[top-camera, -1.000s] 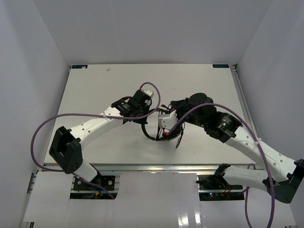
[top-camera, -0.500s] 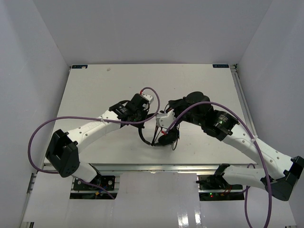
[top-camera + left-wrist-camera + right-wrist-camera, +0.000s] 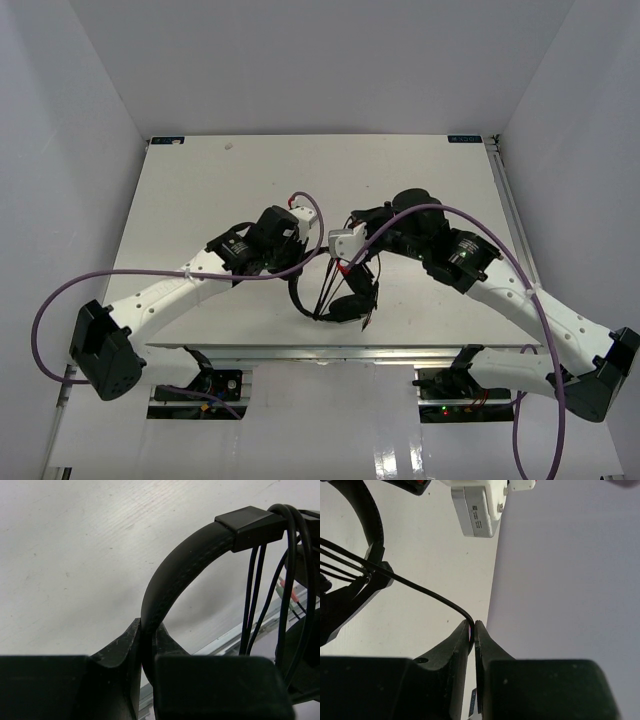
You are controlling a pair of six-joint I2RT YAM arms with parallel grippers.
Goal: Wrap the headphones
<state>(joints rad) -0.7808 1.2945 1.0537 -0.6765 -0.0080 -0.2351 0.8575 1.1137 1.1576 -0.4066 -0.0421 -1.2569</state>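
The black headphones [image 3: 345, 303] hang just above the table's near middle. In the left wrist view their thin arched headband [image 3: 175, 575] runs up from my left gripper [image 3: 147, 642], which is shut on it. Several turns of dark cord [image 3: 254, 597] hang over the headband's slider block [image 3: 250, 522]. In the top view my left gripper [image 3: 298, 288] sits left of the cups. My right gripper [image 3: 473, 628] is shut on the thin cord [image 3: 420, 587], which runs taut from the headband [image 3: 374, 527]. It is above and right of the headphones in the top view [image 3: 347, 262]. The pink and green plugs show in the left wrist view.
Thick purple robot cables [image 3: 120, 275] loop from both arms. The table's near edge with a metal rail [image 3: 330, 352] lies just below the headphones. White walls [image 3: 60, 150] enclose the left, back and right sides. The left wrist's white camera block [image 3: 475, 510] is close to my right gripper.
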